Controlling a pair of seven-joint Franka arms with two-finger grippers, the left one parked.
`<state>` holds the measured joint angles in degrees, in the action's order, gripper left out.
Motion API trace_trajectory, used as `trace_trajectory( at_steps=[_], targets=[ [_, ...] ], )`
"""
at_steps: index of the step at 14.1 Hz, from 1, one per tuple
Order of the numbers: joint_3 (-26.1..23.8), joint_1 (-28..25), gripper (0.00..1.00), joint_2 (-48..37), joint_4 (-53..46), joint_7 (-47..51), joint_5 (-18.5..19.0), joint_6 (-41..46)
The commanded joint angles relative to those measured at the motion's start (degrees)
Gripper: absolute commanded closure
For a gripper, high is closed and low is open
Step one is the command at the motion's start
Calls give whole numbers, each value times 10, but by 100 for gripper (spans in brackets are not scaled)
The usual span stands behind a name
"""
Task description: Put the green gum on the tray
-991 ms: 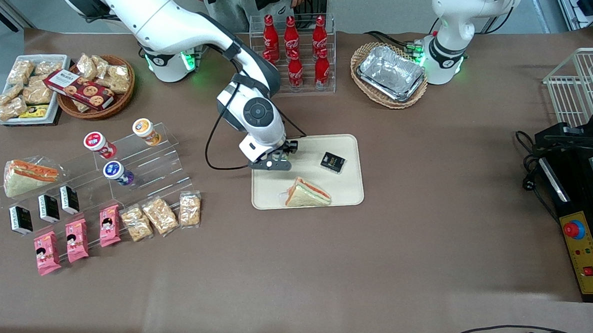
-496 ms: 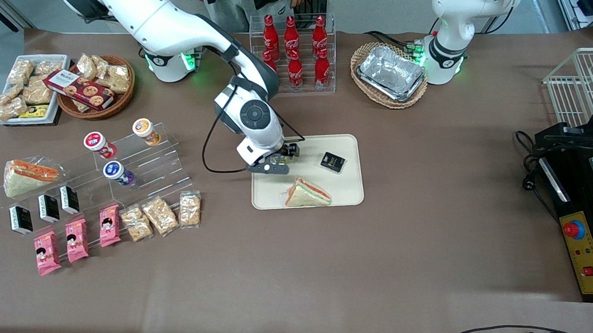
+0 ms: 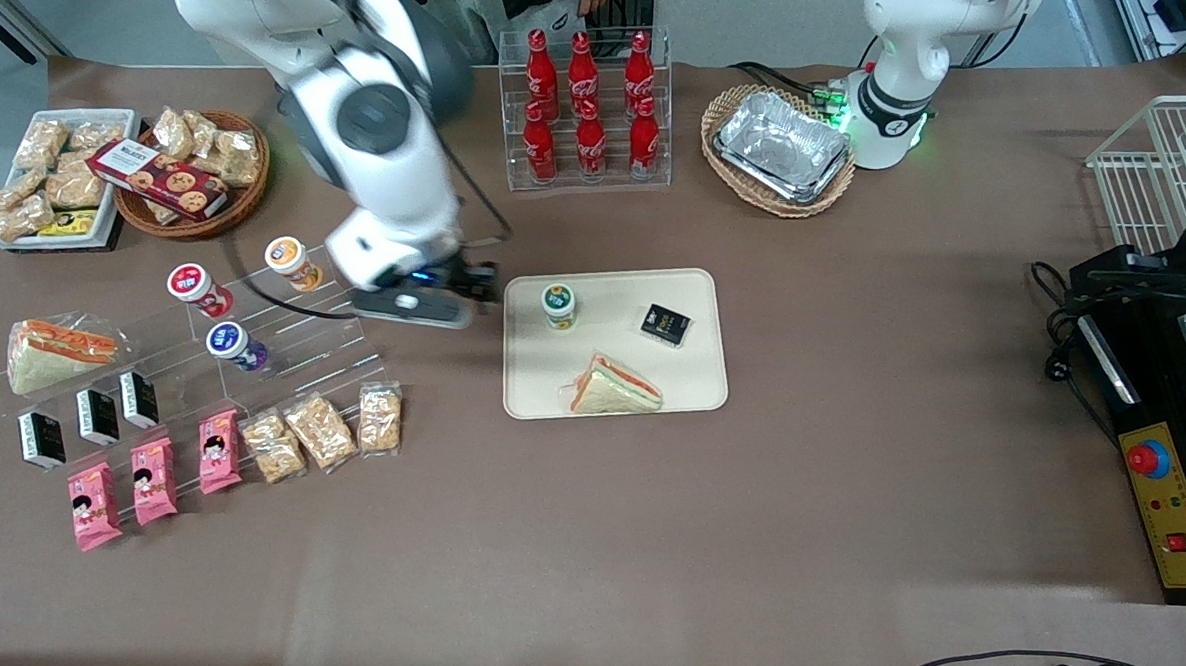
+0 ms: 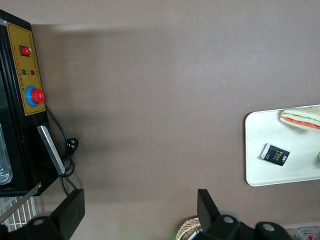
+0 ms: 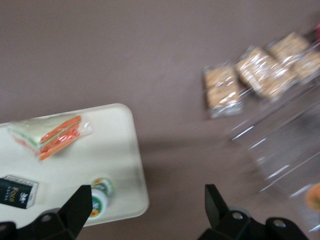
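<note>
The green gum [image 3: 558, 305] stands upright on the cream tray [image 3: 691, 377], near the tray's edge toward the working arm's end, with nothing holding it. My gripper [image 3: 475, 280] hangs open and empty just off that tray edge, above the brown table between the tray and the acrylic stand. The right wrist view shows the green gum [image 5: 100, 197] on the tray [image 5: 115, 150] beside one finger [image 5: 80, 205] of the gripper [image 5: 147, 205], whose jaws are spread wide with the tray's edge and table between them. The tray [image 4: 280, 150] also shows in the left wrist view.
A wrapped sandwich [image 3: 616, 385] and a small black packet [image 3: 665, 324] share the tray. An acrylic stepped stand [image 3: 293, 330] holds an orange-lidded canister [image 3: 291, 262], a red one [image 3: 195, 288] and a purple one [image 3: 232, 344]. Cracker packets [image 3: 318, 431] lie nearer the camera. A cola rack [image 3: 585, 102] stands farther away.
The gripper has let go of the green gum, opened and swung off the tray toward the acrylic stand. The gum now stands uncovered on the tray.
</note>
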<state>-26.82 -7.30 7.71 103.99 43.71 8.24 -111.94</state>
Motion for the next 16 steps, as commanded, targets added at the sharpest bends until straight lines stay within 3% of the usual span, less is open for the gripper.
trace_trajectory(
  at_steps=[1, 5, 8, 13, 16],
  targets=[
    [105, 16, 0, -82, 15, -163, -7, 63],
    [259, 19, 0, -139, 14, -357, -12, 96],
    [346, 19, 0, -158, 13, -455, -76, 103],
    [396, 27, 0, -160, 2, -539, -83, 164],
    [398, 26, 0, -161, 3, -565, -92, 189]
  ],
)
